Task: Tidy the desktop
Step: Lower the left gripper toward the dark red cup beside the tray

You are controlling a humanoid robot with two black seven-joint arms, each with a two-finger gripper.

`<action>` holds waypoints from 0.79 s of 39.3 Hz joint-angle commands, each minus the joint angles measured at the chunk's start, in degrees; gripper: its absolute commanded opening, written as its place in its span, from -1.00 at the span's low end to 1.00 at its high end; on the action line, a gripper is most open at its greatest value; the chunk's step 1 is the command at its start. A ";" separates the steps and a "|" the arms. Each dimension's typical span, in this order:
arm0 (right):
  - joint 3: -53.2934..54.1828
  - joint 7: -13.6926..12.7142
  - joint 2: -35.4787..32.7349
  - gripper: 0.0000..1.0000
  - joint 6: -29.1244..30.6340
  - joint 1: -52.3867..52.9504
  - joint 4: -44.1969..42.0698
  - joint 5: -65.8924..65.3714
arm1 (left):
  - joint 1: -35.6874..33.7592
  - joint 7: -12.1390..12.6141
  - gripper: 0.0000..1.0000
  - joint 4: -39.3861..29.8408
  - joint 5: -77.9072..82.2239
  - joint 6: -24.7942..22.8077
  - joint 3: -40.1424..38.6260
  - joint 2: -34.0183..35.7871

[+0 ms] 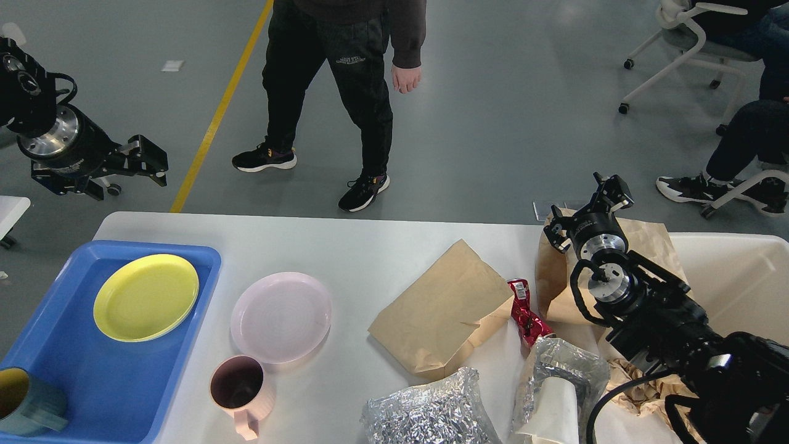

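Here, a white desktop (370, 253) on grey floor holds plates, paper bags and foil; left gripper (151, 163) released, right gripper's (588, 200) state unclear.

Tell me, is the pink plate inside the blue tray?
No, the pink plate lies on the white desktop, right of the blue tray.

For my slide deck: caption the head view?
Both arms raised over a cluttered desktop: plates, mugs, paper bags and foil await tidying.
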 commanded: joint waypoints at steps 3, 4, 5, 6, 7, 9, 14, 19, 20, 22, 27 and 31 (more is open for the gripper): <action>0.00 -0.02 0.00 1.00 -0.06 0.00 0.00 0.01 | 0.13 0.24 1.00 -12.23 -0.53 0.00 0.52 3.66; 0.00 -0.02 0.00 1.00 -0.06 0.00 0.00 0.01 | 0.04 0.24 1.00 -13.38 -0.79 0.00 0.61 4.36; 0.00 -0.02 0.00 1.00 0.02 0.00 0.00 0.01 | 0.04 0.24 1.00 -14.61 -0.97 0.00 0.70 5.15; 0.00 -0.02 0.00 1.00 -0.06 0.00 0.00 0.01 | 0.04 0.33 1.00 -15.75 -1.14 0.00 0.70 5.77; 0.00 -0.02 0.00 1.00 -0.06 0.00 0.00 0.01 | -0.04 0.33 1.00 -17.76 -1.23 0.00 0.96 6.82; 0.00 -0.02 0.00 1.00 -0.06 0.00 0.00 0.01 | -0.22 0.41 1.00 -19.36 -1.32 0.00 1.40 7.62; 0.00 -0.02 -0.08 1.00 0.02 0.00 0.00 0.01 | -0.66 0.50 1.00 -26.65 -1.23 0.00 3.60 9.81; 0.00 0.06 0.00 1.00 -0.06 0.00 0.00 0.01 | -2.23 0.76 1.00 -34.46 -0.97 0.00 8.15 11.66; 0.00 -0.02 0.00 1.00 0.02 0.00 0.00 0.01 | -2.94 1.11 1.00 -36.31 -0.97 0.00 9.91 11.67; 0.00 -0.02 0.00 1.00 -0.06 0.00 0.00 0.01 | -3.47 1.73 1.00 -38.25 -0.97 0.00 11.24 11.67; 0.00 0.06 0.00 1.00 -0.06 0.00 0.00 0.01 | -3.39 2.70 0.99 -40.98 -0.97 0.00 11.51 11.67; 0.00 0.06 0.00 1.00 0.02 0.00 0.00 0.01 | -3.39 4.19 0.99 -42.13 -0.97 0.76 11.60 11.67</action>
